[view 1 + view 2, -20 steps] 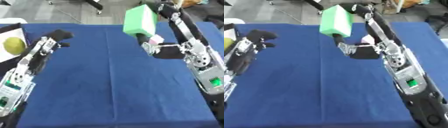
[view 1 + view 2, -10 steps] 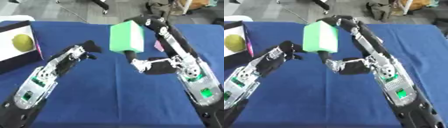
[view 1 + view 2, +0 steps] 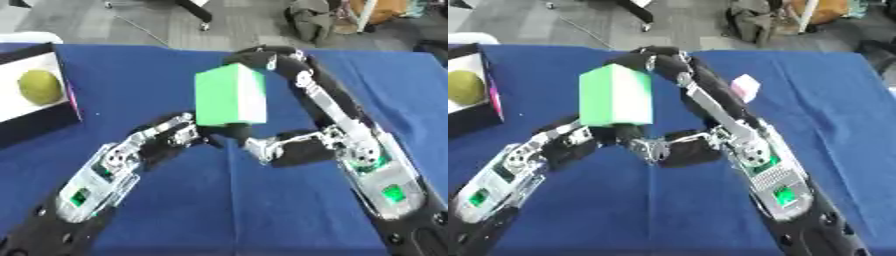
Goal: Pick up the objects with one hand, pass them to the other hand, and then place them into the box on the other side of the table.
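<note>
The right hand [image 3: 262, 59] stays curled round the green block [image 3: 229, 95], holding it mid-table for the half-hidden left hand [image 3: 179, 136], grip unclear.

The green block [image 3: 229, 96] has been carried by the right robot hand [image 3: 249, 59] from the far right of the counter [image 3: 289, 220] in toward its middle. The left robot hand [image 3: 188, 134] has been brought across from the left side and is now set just beneath the block. The box [image 3: 39, 117] with the yellow-green fruit [image 3: 40, 86] has come further into view as the camera has turned.
</note>
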Controlling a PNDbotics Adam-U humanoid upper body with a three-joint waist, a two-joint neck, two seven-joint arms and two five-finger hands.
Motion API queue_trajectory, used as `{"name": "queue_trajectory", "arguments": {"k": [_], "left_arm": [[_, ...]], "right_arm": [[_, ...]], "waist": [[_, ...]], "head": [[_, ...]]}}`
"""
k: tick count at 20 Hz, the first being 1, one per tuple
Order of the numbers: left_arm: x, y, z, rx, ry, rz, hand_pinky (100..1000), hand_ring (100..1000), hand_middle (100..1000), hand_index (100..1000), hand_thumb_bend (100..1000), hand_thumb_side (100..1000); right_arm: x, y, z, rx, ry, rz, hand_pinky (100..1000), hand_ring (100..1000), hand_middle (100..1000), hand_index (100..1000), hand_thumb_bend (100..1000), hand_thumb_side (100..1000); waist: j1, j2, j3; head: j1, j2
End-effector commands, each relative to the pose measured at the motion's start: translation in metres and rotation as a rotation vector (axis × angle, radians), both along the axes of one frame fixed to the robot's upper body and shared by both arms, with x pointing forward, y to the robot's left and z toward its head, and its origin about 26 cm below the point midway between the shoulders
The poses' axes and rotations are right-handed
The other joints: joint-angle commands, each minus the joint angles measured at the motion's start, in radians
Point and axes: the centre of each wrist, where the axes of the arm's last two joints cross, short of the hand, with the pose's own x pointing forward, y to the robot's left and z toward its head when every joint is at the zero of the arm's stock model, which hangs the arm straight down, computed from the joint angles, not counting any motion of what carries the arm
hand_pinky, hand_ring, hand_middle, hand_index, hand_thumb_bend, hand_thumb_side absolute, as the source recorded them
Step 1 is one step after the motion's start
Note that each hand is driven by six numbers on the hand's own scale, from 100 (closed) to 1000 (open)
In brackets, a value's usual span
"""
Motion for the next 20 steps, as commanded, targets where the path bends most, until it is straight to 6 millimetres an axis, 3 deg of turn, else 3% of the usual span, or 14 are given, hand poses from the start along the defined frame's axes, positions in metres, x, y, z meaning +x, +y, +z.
{"name": "queue_trajectory", "arguments": {"k": [1, 10, 20], "left_arm": [[-0.003, -0.009, -0.003, -0.031, 0.039, -0.093, 821, 846, 666, 775, 743, 689], [0.013, 0.011, -0.021, -0.114, 0.199, -0.173, 805, 822, 637, 770, 772, 677], [0.015, 0.021, -0.012, -0.229, 0.283, -0.174, 802, 819, 630, 768, 779, 661]], "right_arm": [[-0.003, 0.001, 0.007, 0.007, -0.032, 0.018, 780, 784, 514, 785, 100, 100], [-0.003, 0.000, 0.007, 0.010, -0.030, 0.021, 781, 785, 514, 785, 100, 100], [-0.003, 0.000, 0.006, 0.003, -0.019, 0.026, 780, 785, 513, 781, 100, 100]], "waist": [[0.000, -0.016, 0.001], [-0.001, -0.013, 0.003], [0.002, -0.010, 0.002]], "head": [[-0.005, -0.002], [-0.010, -0.002], [-0.016, -0.002]]}}
